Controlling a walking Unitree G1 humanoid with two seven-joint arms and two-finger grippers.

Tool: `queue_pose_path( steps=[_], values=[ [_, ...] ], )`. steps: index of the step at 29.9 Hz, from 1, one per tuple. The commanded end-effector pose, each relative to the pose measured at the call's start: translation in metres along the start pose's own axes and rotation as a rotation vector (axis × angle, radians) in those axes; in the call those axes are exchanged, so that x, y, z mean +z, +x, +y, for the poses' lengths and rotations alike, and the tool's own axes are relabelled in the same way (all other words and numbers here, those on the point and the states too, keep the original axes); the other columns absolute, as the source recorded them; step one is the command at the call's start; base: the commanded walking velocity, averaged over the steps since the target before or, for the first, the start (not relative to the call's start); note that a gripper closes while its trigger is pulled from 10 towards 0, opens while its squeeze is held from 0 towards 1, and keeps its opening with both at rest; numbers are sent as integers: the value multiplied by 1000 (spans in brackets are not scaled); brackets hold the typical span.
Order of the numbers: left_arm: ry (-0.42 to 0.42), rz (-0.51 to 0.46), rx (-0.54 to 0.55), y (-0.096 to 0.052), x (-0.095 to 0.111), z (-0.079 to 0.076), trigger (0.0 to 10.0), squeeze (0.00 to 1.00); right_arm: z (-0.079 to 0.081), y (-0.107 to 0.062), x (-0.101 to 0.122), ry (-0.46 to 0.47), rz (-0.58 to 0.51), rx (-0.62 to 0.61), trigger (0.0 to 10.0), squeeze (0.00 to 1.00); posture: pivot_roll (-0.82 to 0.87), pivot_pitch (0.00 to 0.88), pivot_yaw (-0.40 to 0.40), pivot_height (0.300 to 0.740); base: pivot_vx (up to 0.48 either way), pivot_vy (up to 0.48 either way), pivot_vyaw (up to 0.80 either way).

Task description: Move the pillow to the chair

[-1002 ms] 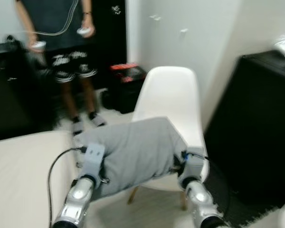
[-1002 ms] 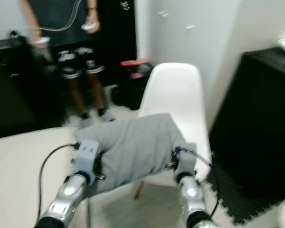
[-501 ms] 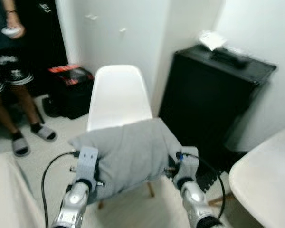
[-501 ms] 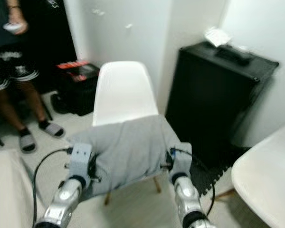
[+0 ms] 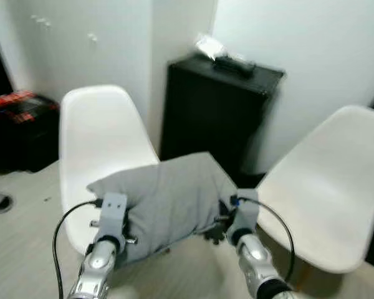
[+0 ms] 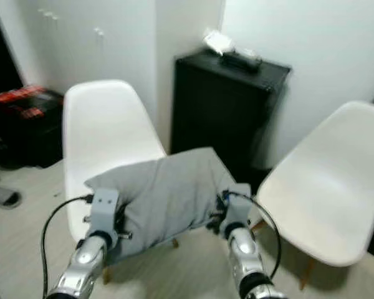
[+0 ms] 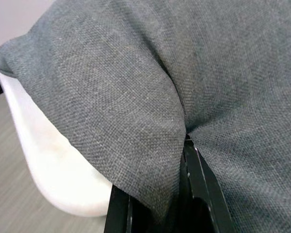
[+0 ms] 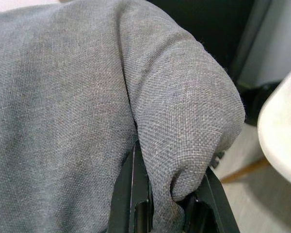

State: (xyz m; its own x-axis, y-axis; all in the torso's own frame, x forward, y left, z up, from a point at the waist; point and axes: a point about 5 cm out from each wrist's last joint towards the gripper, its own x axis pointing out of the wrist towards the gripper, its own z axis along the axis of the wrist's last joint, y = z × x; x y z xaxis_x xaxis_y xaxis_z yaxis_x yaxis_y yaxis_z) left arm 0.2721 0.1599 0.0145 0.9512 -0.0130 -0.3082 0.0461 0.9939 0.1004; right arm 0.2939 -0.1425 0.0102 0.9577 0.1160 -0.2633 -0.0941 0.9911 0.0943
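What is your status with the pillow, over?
Left gripper and right gripper both pinching pillow. Pillow held up, over left chair. Second chair to the right.

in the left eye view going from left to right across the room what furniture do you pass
Red-topped black box → left white chair → black cabinet → right white chair.

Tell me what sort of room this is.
Probably a room in a home: two white shell chairs, a black cabinet against white walls, and a grey pillow being carried.
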Motion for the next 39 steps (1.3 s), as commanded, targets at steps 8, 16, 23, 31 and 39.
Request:
queue_pose_path(
  steps=[8,16,23,31,39],
  values=[
    [3,-44,-21,2,9,-7,10000,0,3,-2,-5,-23,28,31,10000,0,79,0,-51,740,0,0,-800],
    [-8,-44,-25,2,9,-12,10000,0,2,-2,-6,-37,41,52,10000,0,66,0,-78,740,0,0,-800],
    [-46,-32,4,-3,1,-20,10000,0,0,-3,-7,-83,61,94,10000,0,82,0,-138,740,0,0,-800],
    [-29,-40,2,-6,2,-15,10000,0,2,-2,-8,-74,71,93,10000,0,114,0,-109,740,0,0,-800],
    [33,-35,-28,-6,6,5,10000,0,14,-6,-17,6,69,43,10000,0,124,0,-5,740,0,0,-800]
  ],
)
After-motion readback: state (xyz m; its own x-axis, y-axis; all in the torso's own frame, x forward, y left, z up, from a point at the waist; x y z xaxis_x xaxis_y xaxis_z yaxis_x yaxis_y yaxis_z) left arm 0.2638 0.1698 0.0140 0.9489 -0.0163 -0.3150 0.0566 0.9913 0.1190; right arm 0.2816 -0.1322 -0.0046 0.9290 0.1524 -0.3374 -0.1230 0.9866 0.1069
